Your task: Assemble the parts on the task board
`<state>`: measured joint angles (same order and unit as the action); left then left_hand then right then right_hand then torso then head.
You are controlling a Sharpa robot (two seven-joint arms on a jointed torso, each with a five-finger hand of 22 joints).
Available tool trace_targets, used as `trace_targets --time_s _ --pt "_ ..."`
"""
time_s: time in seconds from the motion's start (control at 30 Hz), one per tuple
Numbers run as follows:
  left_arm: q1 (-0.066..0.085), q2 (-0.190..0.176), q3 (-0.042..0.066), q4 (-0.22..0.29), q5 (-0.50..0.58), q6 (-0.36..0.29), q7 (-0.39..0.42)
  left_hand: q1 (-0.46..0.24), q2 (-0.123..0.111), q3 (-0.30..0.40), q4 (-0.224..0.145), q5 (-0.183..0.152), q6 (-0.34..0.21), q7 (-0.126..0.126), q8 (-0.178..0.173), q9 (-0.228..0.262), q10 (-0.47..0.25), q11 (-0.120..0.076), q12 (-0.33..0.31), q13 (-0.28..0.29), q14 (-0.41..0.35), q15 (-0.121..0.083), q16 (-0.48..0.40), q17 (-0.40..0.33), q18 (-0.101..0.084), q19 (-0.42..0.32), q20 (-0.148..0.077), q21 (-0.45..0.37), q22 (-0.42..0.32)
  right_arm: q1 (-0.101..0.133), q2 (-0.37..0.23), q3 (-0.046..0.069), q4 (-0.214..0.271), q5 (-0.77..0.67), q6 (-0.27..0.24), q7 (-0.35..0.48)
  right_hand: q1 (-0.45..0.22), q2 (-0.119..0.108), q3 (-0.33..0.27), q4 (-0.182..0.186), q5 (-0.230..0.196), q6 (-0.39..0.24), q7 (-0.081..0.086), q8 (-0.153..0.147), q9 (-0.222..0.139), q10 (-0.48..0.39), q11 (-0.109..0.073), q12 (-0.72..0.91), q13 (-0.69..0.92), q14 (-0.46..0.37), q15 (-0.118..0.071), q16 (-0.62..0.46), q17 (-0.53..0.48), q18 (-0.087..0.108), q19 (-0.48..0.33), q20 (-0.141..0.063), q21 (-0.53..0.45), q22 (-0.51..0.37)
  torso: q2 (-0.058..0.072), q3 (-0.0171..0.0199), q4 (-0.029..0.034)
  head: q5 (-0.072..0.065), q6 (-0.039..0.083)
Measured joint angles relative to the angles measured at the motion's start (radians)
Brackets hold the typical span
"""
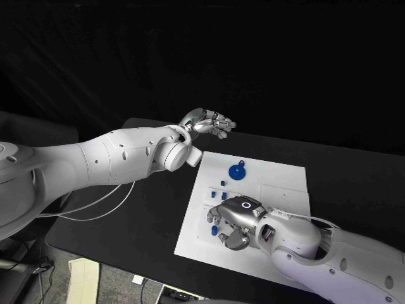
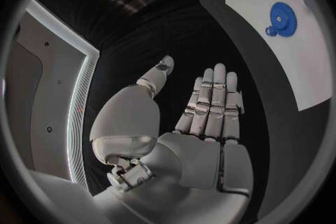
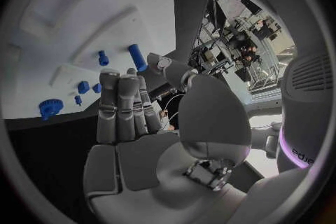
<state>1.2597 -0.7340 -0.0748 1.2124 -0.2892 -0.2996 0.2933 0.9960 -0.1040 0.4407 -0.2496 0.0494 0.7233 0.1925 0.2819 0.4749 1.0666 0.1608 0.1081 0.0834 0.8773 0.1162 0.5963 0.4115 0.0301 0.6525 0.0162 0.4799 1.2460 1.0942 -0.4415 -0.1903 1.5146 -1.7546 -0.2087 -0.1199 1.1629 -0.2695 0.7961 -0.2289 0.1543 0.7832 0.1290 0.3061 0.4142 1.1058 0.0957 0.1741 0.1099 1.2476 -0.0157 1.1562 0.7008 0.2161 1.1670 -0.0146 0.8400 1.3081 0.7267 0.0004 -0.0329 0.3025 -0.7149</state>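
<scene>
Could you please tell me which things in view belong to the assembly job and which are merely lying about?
Belonging to the job:
task board
blue gear
small blue parts
right hand over the board
left hand, open beyond the board

Lying about:
cables on the black table

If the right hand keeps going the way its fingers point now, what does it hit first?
Probably the blue cylinder part: the right hand has its fingertips aimed at it on the task board. Depth is unclear.

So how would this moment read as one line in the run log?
left hand: open, raised beyond task board | right hand: open, over board's near part | blue gear: on board, untouched
</scene>
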Motion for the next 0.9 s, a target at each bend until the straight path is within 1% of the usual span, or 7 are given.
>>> trace_targets --time_s 0.17,0.3,0.37,0.47,0.57,0.9 --pt "0.0 0.0 0.0 0.0 0.0 0.0 0.0 0.0 0.0 0.0 0.0 0.0 0.0 0.0 0.0 0.0 0.0 0.0 -0.001 0.0 0.0 0.0 0.0 0.0 0.0 0.0 0.0 0.0 0.001 -0.001 0.0 0.0 0.003 0.002 0.001 0.0 0.001 0.001 0.0 0.0 0.001 0.006 0.006 0.001 0.001 0.019 -0.008 0.008 0.008 0.003 -0.001 0.0 0.0 0.0 0.004 0.0 0.004 0.0 0.0 0.0 -0.0001 0.0 -0.001" --pt "0.0 0.0 0.0 0.0 0.0 0.0 0.0 0.0 0.0 0.0 0.0 0.0 0.0 0.0 0.0 0.0 0.0 0.0 -0.004 0.0 0.0 0.0 0.0 0.0 0.0 0.0 0.0 0.0 0.001 -0.001 -0.001 0.0 0.003 0.005 0.002 0.0 -0.003 0.005 0.0 0.0 0.007 0.006 0.006 0.004 0.001 0.02 -0.007 0.008 0.01 0.003 -0.001 0.0 0.0 0.0 0.005 0.002 0.004 0.0 0.0 0.0007 -0.0006 0.0 -0.002" --pt "0.0 0.0 0.0 0.0 0.0 0.0 0.0 0.0 0.0 0.0 0.0 0.0 0.0 0.0 0.0 0.0 0.0 0.0 -0.004 0.0 0.0 0.0 0.0 0.001 0.0 0.0 0.0 0.0 0.001 -0.001 -0.001 0.0 0.004 0.006 0.003 0.001 -0.003 0.005 0.0 0.0 0.007 0.01 0.009 0.004 0.001 0.021 -0.006 0.008 0.01 0.003 -0.001 0.0 0.0 0.0 0.005 0.002 0.004 0.0 0.0 0.0006 -0.0008 0.0 -0.002" --pt "0.0 0.0 0.0 0.0 0.0 0.0 0.0 0.0 0.0 0.0 0.0 0.0 0.0 0.0 0.0 0.0 0.0 0.0 -0.004 0.0 0.0 0.0 0.0 0.001 0.0 0.0 0.0 0.0 0.001 -0.001 -0.001 0.0 0.006 0.008 0.005 0.001 -0.003 0.005 0.0 0.0 0.007 0.01 0.009 0.004 0.001 0.02 -0.006 0.008 0.011 0.003 -0.001 0.0 0.0 0.0 0.005 0.002 0.004 0.0 0.0 0.0012 -0.0009 0.0 -0.003" --pt "0.0 0.0 0.0 0.0 0.0 0.0 0.0 0.0 0.0 0.0 0.0 0.0 0.0 0.0 0.0 0.0 0.0 0.0 -0.004 0.0 0.0 0.0 0.0 0.001 0.0 0.0 0.0 0.0 0.001 -0.002 -0.001 0.0 0.007 0.011 0.008 0.001 -0.007 0.009 0.0 0.0 0.007 0.017 0.016 0.01 0.002 0.026 -0.012 0.013 0.015 0.005 -0.002 0.0 0.0 -0.001 0.005 0.002 0.004 0.0 0.0 0.0012 -0.0009 0.0 -0.004" --pt "0.0 0.0 0.0 0.0 0.0 0.0 -0.001 0.0 0.0 0.0 0.0 0.0 0.0 0.0 0.0 -0.001 0.0 0.0 -0.004 0.0 0.0 0.0 -0.004 0.002 0.0 0.0 0.0 0.0 0.002 -0.002 -0.003 0.0 0.007 0.017 0.012 0.001 -0.007 0.009 0.0 0.0 0.007 0.018 0.017 0.01 0.002 0.028 -0.013 0.013 0.016 0.005 -0.002 0.0 0.0 -0.001 0.007 0.004 0.004 0.0 0.0 0.0012 -0.0009 0.0 -0.004"
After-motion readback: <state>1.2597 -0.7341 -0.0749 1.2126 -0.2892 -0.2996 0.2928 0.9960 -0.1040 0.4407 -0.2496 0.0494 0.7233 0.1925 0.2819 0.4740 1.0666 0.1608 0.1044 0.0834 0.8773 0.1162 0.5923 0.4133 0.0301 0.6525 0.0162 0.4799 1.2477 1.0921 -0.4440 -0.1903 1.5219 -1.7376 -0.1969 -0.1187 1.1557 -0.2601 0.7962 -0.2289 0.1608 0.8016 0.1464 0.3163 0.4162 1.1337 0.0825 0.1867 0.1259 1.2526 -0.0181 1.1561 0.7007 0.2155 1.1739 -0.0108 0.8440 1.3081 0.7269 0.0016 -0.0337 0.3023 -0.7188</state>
